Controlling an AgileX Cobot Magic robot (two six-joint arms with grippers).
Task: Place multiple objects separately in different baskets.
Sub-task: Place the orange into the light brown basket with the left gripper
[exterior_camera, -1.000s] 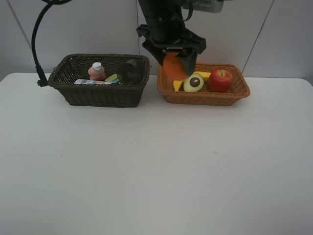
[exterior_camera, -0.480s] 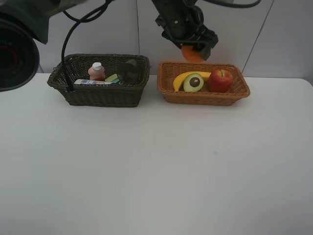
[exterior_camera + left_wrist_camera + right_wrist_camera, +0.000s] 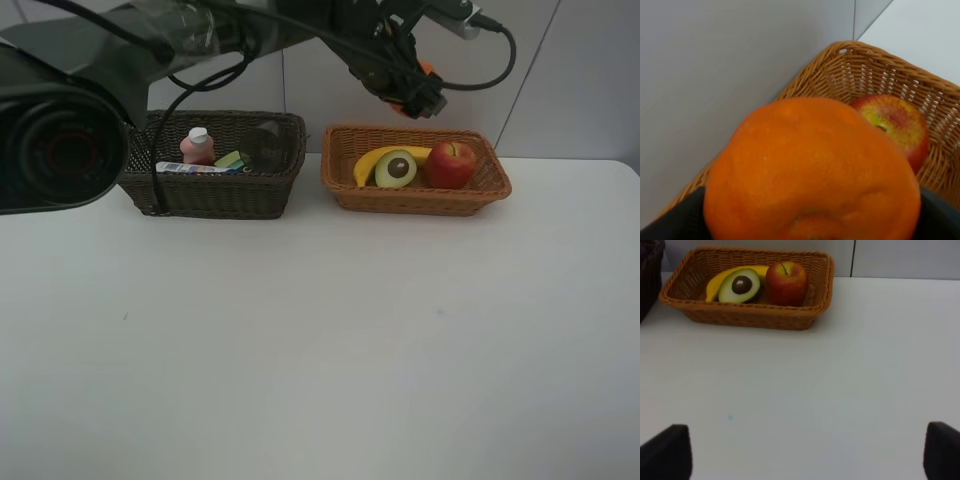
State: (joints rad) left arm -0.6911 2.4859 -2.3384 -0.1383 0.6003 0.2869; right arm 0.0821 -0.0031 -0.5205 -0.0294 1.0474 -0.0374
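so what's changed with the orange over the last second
The left end effector has carried the orange over the tan basket at about the same height, toward the back and right, so it now sits above the basket's back rim, held wide across the fruit. Banana, avocado and apple stay put, as do the dark basket and its bottles.

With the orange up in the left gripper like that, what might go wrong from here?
1. The orange hangs in the left gripper well above the tan basket; released from there, it may bounce out.
2. The apple, avocado and banana crowd that shallow basket, so it might roll off them.
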